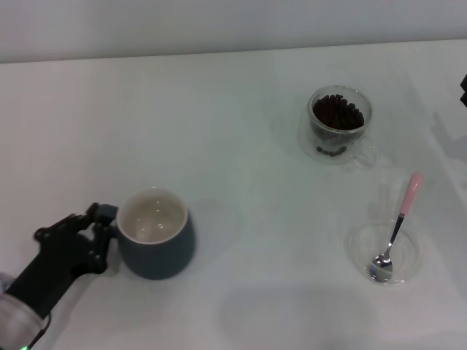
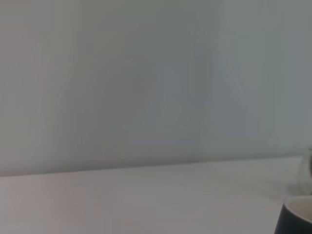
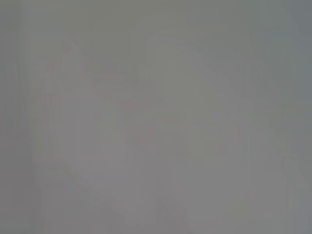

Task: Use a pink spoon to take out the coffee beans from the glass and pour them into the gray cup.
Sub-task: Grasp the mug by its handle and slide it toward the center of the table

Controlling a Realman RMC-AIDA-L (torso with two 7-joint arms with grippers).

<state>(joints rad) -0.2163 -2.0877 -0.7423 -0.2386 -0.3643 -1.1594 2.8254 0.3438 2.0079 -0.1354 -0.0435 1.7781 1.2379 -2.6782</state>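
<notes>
On the white tabletop [image 1: 241, 124], the left claw [image 1: 98, 230] is at the gray cup [image 1: 155, 235] by its handle, probably to move it across the table, though whether it has a grip can't be told. Farther right, the glass [image 1: 338, 124] holds coffee beans [image 1: 337, 112]. The pink spoon [image 1: 398, 226] lies untouched in a clear dish [image 1: 357, 251]. The right claw is out of sight.

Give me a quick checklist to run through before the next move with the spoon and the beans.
1. Pink spoon free to grasp: ok, bowl resting in the clear dish, handle leaning over its rim.
2. Coffee beans still in the glass: ok, glass upright.
3. Gray cup upright and empty: ok.
4. Left gripper steadying the cup: at its handle; grip cannot tell.
5. Right gripper ready near the spoon: not ok, not in view.
</notes>
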